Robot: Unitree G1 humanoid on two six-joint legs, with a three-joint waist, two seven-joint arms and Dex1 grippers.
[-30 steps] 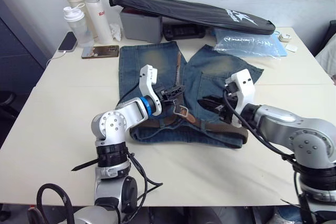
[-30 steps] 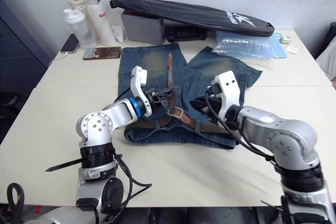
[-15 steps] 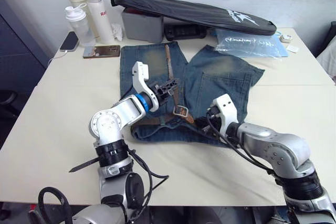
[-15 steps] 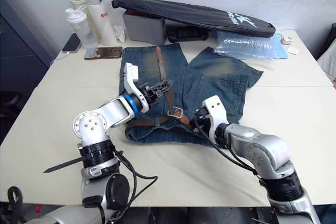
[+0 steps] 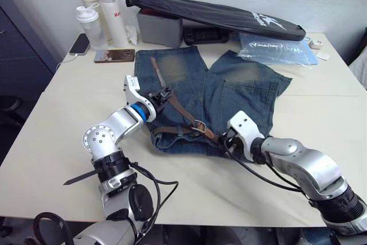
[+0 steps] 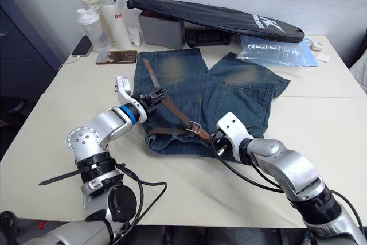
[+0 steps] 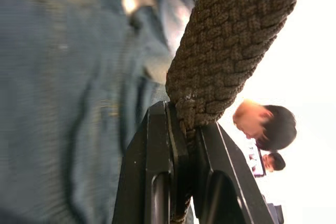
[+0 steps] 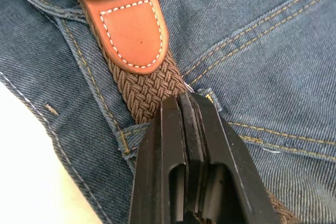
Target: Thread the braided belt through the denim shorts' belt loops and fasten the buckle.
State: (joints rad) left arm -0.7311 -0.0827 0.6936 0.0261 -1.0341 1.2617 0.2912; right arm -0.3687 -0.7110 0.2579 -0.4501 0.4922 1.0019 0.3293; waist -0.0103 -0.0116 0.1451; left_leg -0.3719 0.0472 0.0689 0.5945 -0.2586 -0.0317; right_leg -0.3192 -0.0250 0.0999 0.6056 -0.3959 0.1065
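The denim shorts (image 5: pixel 229 87) lie flat on the table, waistband nearest me. The braided belt (image 5: pixel 179 106) runs slantwise from its tip (image 5: pixel 153 60) on the left leg down to the silver buckle (image 5: pixel 199 124) on the waistband. My left gripper (image 5: pixel 163 93) is shut on the belt partway along, and the braid (image 7: pixel 231 40) sits pinched between its fingers. My right gripper (image 8: pixel 184 98) is shut. Its tips rest on the braid (image 8: pixel 149 85) just past the tan leather tab (image 8: pixel 128 30) behind the buckle, at the waistband's edge.
Bottles (image 5: pixel 103 12), a phone (image 5: pixel 114 55), a grey box (image 5: pixel 157 27), a long black bag (image 5: pixel 218 15) and a plastic bag (image 5: pixel 275 50) line the table's far side. Bare table (image 5: pixel 321 113) lies on both sides of the shorts. People show far off in the left wrist view.
My left gripper has drawn the belt to the left, swinging its tip across the left leg. My right gripper has dropped onto the waistband beside the buckle and shut. The camera has shifted.
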